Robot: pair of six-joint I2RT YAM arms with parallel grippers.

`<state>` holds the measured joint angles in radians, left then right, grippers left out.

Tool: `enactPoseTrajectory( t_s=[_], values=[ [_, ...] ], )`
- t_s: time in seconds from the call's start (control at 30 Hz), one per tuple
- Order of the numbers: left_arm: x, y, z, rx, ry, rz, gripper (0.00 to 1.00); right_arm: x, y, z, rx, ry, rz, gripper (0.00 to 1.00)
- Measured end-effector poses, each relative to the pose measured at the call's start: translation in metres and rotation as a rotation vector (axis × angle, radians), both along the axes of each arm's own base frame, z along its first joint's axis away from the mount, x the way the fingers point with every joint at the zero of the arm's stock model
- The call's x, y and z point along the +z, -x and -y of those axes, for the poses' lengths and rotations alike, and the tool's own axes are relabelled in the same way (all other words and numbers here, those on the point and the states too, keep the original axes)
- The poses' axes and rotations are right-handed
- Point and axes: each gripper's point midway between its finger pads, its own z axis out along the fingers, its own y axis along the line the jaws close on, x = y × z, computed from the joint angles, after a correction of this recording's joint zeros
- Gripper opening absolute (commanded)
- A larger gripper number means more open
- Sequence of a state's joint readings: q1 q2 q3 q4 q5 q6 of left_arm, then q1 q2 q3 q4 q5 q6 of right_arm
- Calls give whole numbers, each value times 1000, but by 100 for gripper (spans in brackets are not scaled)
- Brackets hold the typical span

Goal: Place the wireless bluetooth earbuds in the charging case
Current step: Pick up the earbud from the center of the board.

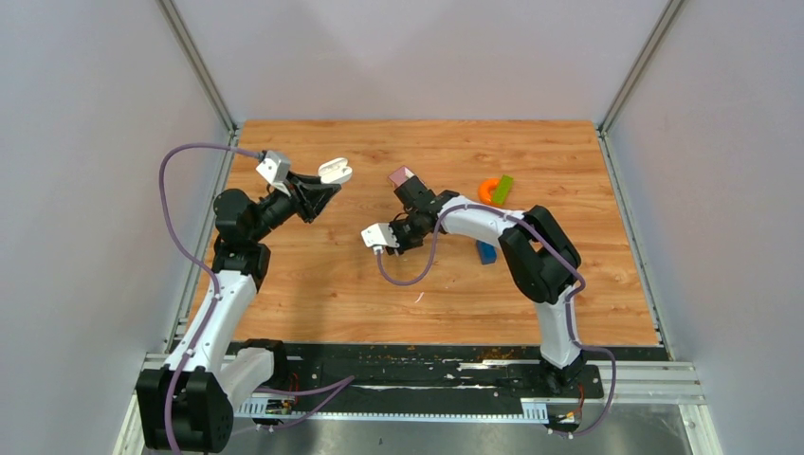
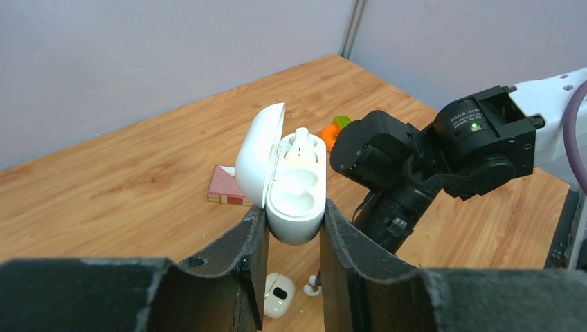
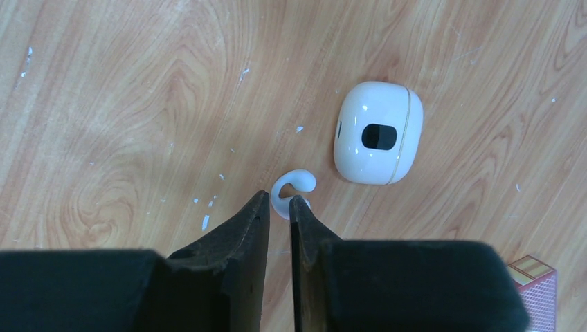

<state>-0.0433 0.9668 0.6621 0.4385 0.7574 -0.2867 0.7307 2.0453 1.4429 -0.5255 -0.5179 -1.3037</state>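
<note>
The left claw (image 2: 294, 207) pinches the open charging case (image 2: 297, 194) by its base, a seated earbud (image 2: 301, 138) in the socket farthest from its fingers. The right claw (image 3: 279, 202), fingers nearly together, straddles one end of the loose earbud (image 3: 297, 181) on the table (image 3: 104, 104) — whether it grips cannot be told — with a closed white pod (image 3: 377, 131) just beyond.

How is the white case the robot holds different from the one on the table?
The held case is open, lid up; the table case is shut. The held case is pinched in the left hand; the table case lies flat. The held case shows an earbud inside; the table case shows a dark oval. Both are white and rounded.
</note>
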Motion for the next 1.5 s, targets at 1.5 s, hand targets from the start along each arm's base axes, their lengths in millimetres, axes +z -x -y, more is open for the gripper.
enactPoseTrajectory(
  t_s=[1.5],
  values=[
    [-3, -2, -1, 8, 3, -15, 0, 1, -17, -7, -70, 47, -31, 16]
  ],
)
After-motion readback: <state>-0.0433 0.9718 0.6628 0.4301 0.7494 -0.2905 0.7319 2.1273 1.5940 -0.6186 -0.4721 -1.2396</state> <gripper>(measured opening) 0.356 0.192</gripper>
